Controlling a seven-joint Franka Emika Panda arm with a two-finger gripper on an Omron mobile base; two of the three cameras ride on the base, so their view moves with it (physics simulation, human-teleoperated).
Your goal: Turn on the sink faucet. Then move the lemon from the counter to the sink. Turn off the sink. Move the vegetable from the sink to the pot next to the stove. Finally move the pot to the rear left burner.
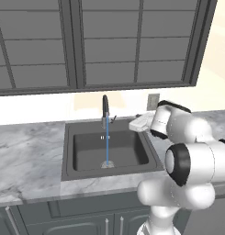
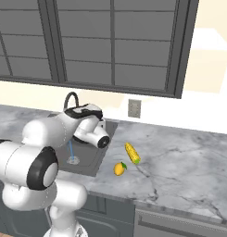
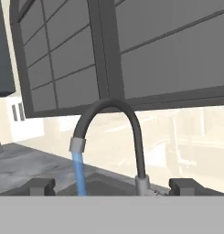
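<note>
Grey counter (image 1: 26,156), sink faucet (image 3: 114,137) just ahead of the gripper (image 3: 111,185) — water running, fingers wide apart, holding nothing — lemon (image 2: 119,169) off to its side.

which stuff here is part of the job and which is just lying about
Job: faucet, running; sink; lemon on the counter; open claw.
Lying about: corn cob beside the lemon; wall outlet; upper cabinets.
</note>
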